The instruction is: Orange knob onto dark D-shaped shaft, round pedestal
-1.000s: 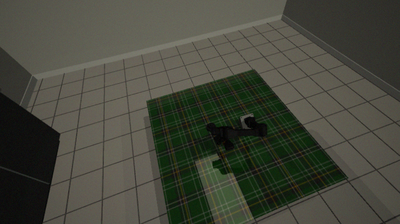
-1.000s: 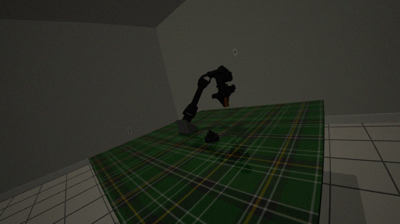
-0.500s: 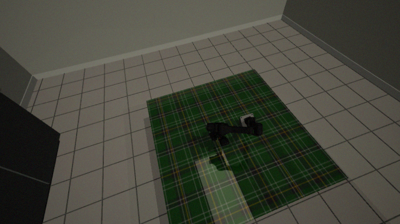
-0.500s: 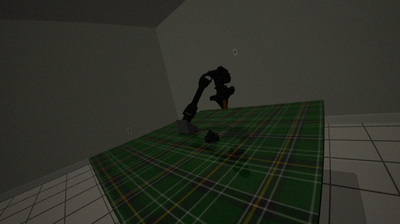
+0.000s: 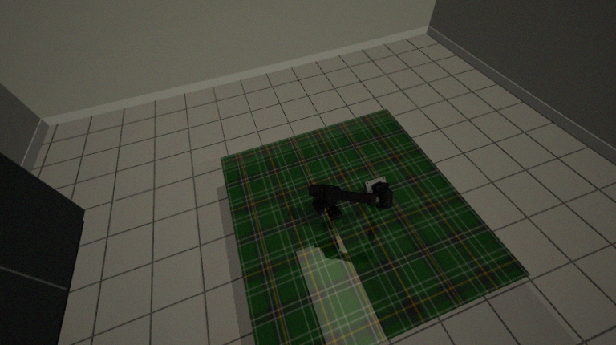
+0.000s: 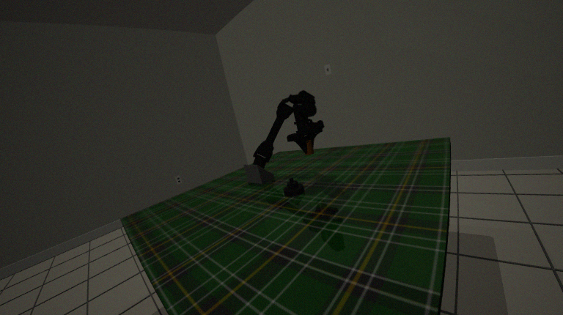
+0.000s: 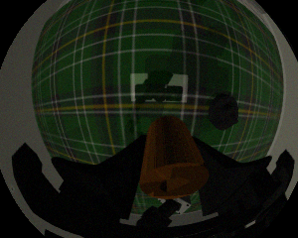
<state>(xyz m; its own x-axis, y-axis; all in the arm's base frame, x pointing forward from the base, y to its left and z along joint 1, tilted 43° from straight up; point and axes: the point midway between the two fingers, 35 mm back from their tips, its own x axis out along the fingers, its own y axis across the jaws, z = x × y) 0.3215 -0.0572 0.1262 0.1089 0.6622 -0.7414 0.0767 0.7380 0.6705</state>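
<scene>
The orange knob (image 6: 309, 147) (image 7: 171, 161) is held above the table. My gripper (image 6: 308, 149) (image 7: 168, 140) is shut on it, with a dark finger on each side. A hollow end of the knob shows in the wrist view. The round dark pedestal (image 6: 293, 189) (image 7: 223, 113) stands on the table, apart from the knob and lower. Its short shaft (image 6: 292, 180) sticks up in the exterior view; its flat side cannot be made out. The pedestal is to the right of the knob in the wrist view. The arm hides it in the top view.
The table (image 5: 408, 227) (image 6: 373, 269) has a green plaid top. The arm's pale base (image 5: 370, 185) (image 6: 256, 175) stands beyond the pedestal in the exterior view. A bright patch of light lies on the plaid. A dark cabinet (image 5: 36, 232) stands at the left in the top view.
</scene>
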